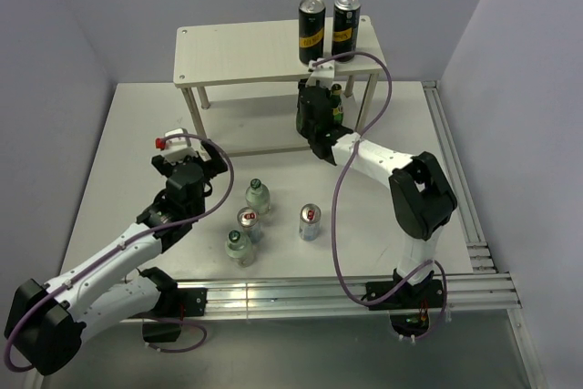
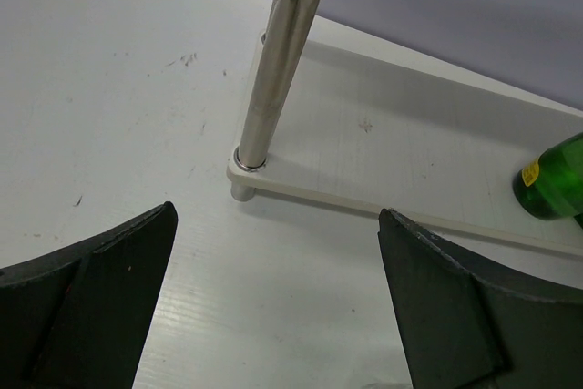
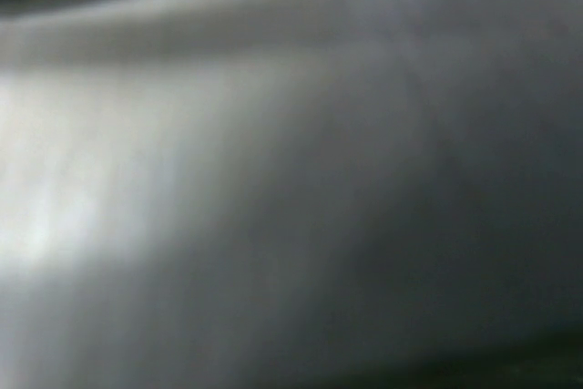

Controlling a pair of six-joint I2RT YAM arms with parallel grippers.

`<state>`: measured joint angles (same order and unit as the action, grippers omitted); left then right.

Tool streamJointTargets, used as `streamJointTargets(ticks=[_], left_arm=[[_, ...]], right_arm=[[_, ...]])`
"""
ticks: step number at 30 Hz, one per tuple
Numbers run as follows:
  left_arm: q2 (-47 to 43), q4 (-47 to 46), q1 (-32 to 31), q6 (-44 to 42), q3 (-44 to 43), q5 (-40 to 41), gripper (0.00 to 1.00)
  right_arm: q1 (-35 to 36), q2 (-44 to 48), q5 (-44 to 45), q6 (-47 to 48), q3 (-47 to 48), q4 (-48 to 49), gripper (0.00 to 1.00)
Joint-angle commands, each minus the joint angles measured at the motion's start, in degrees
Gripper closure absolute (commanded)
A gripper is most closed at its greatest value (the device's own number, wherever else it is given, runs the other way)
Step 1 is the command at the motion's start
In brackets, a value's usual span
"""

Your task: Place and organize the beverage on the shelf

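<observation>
Green bottle (image 1: 337, 103) on shelf (image 1: 237, 52) lower board, right tool (image 1: 314, 105) beside

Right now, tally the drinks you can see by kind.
Black cans: 2
Slim silver cans: 2
Clear bottles: 2
Green bottles: 2 visible
Total: 8

arms (image 1: 100, 266): white links, black joints | cables (image 1: 335, 225): purple | left gripper (image 2: 278, 214): black, possibly matte plastic
</observation>
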<state>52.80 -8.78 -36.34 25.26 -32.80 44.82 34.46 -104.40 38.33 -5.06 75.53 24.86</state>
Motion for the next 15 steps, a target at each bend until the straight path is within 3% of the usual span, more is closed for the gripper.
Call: streamJointTargets(ticks=[1, 3, 4, 5, 6, 9, 15], left_arm=[[0.8, -1.8, 0.2, -0.9, -2.4, -1.0, 0.01], [1.1, -1.9, 0.2, -1.2, -2.4, -1.7, 0.01], [1.1, -1.9, 0.2, -1.2, -2.4, -1.9, 0.01], [0.9, -1.9, 0.1, -1.1, -2.4, -2.2, 0.01], [0.9, -1.9, 0.1, -1.3, -2.4, -2.2, 0.01], [0.5, -1.7, 0.2, -1.3, -2.5, -2.2, 0.01], [0.3, -0.8, 0.1, -1.4, -2.7, -1.9, 0.01]], right_arm=[[-0.8, 1.1, 1.8, 0.3, 4.7, 6.8, 1.0], [-0.8, 0.9, 1.2, 0.2, 5.4, 5.8, 1.0], [-0.8, 0.7, 1.0, 0.1, 5.8, 4.6, 0.95], [-0.8, 0.4, 0.9, 0.1, 5.9, 4.1, 0.88], [-0.7, 0.5, 0.4, 0.1, 5.9, 4.1, 0.68], [-0.7, 0.7, 0.1, -0.3, 5.5, 3.8, 0.45], [-0.4, 0.9, 0.3, -0.3, 5.2, 3.3, 0.35]])
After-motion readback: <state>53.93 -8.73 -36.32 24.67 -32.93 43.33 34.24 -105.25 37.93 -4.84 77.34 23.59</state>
